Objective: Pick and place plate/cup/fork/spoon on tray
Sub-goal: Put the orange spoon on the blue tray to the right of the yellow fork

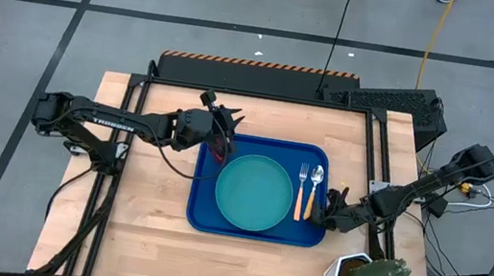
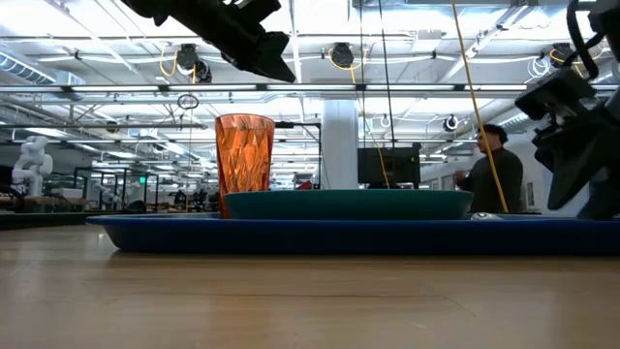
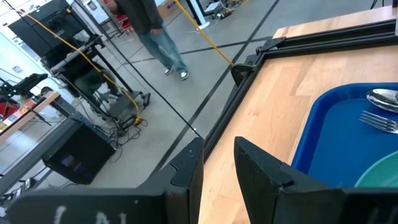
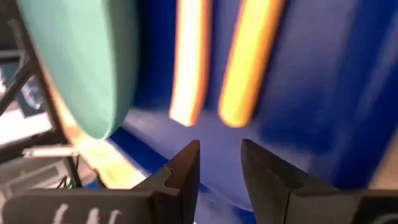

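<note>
We see the tray point(image 1: 201, 211) on the counter point(image 1: 145, 240), holding the plate point(image 1: 254, 192), cup point(image 1: 219, 147), fork point(image 1: 301, 190) and spoon point(image 1: 313, 189). The right claw point(image 1: 325, 216) sits spread and empty by the handle ends. The left claw point(image 1: 227, 116), spread and empty, hangs above the cup.

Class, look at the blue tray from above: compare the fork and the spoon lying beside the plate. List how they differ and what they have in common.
The fork ends in separate silver tines, while the spoon ends in a rounded silver bowl. The fork lies nearer the teal plate; the spoon lies on its far side, nearer the tray's right edge. Both have orange handles, lie flat and roughly parallel on the tray, heads pointing the same way.
</note>
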